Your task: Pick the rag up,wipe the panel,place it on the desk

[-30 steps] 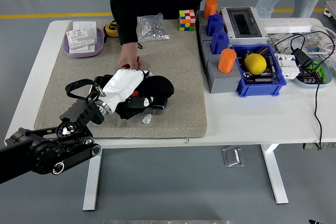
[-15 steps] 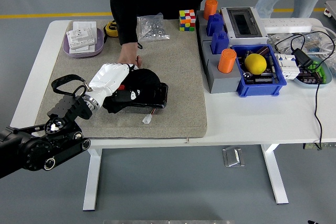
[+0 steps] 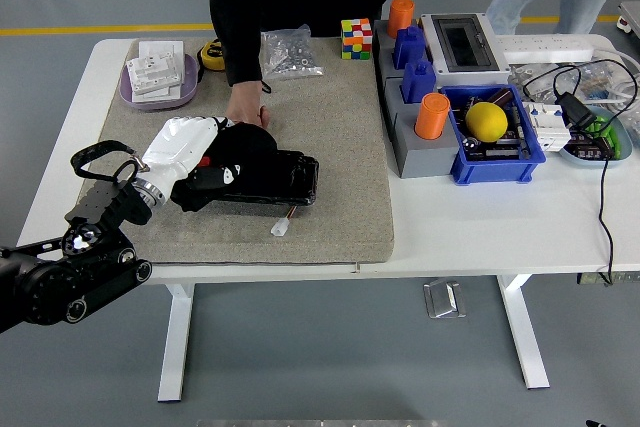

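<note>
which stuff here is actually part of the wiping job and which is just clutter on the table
Part of the job:
- left hand, pressing the rag
- black rag
- black panel
- person's hand, at the panel's far edge

Just lying about:
- colour cube
- bag of screws
- yellow ball
- orange cylinders
- purple tray

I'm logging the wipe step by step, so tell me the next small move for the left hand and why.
Probably keep sweeping left, off the end of the panel. The left hand presses the black rag at the panel's left end, so the glossy right part lies uncovered. A person's hand rests on the mat just behind the rag, so keep the stroke low and short.
</note>
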### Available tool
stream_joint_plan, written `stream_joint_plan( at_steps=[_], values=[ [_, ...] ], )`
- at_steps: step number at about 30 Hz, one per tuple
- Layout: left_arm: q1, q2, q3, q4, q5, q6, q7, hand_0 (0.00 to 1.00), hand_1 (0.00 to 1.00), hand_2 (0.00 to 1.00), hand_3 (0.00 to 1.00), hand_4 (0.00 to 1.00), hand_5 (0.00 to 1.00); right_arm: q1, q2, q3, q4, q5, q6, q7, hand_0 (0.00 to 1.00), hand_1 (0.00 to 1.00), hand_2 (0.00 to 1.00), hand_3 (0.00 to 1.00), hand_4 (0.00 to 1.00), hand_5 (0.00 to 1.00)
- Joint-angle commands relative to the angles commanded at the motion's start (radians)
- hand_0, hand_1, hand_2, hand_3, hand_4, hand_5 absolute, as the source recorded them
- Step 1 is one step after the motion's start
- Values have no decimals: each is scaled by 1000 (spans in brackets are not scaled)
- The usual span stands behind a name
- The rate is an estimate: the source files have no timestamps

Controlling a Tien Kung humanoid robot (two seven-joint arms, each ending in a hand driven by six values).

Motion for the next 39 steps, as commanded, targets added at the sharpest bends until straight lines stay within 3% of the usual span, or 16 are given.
stream_joint_plan(
  at_steps=[26,39],
  values=[
    [44,69,-91,35,26,0,-3,275,179,560,544,472,94,-10,4,15,-1,-2,3,-2,789,655,715,660,998,515],
    [43,70,-96,27,35,2,1,276,179,560,544,472,96,-9,6,15,-2,1,6,-4,788,655,715,660,998,516]
  ],
)
